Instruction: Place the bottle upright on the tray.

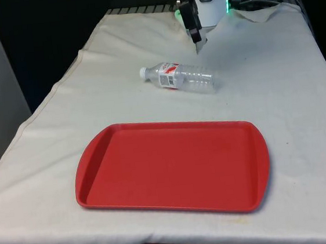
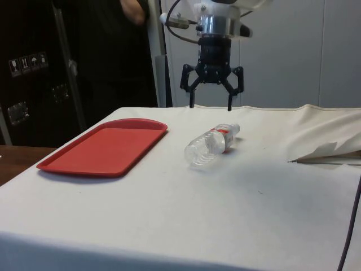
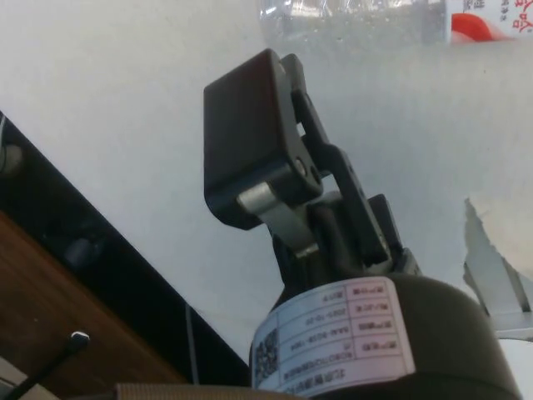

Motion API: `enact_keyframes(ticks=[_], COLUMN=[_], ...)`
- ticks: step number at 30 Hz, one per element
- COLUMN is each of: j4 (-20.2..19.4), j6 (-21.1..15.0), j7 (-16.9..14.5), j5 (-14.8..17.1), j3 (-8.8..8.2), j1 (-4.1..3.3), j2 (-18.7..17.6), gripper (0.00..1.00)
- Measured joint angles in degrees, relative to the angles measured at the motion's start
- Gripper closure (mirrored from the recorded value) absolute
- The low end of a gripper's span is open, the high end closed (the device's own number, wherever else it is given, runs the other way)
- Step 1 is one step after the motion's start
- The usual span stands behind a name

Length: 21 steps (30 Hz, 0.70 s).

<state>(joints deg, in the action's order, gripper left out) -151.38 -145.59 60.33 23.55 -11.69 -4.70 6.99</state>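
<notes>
On the white cloth (image 1: 276, 87) your bottle (image 1: 179, 77) lies on its side — beyond the red tray (image 1: 173, 167). The gripper (image 2: 211, 106) hangs spread and empty just above it — the bottle's long axis runs across the front view, cap leftward.

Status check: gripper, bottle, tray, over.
Gripper open, above the table, holding nothing. Bottle on its side on the cloth. Tray bare, nothing blocking.

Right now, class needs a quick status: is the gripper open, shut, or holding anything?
Gripper: open, holding nothing, hanging above the water bottle that lies on its side on the cloth.
</notes>
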Motion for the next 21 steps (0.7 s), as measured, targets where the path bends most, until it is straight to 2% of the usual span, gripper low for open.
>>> enact_keyframes(ticks=[21], j4=[-0.11], j6=[-1.66], j7=[0.17], j5=[5.67], j3=[0.00], j1=[0.00], j2=[-2.52], gripper=[0.00])
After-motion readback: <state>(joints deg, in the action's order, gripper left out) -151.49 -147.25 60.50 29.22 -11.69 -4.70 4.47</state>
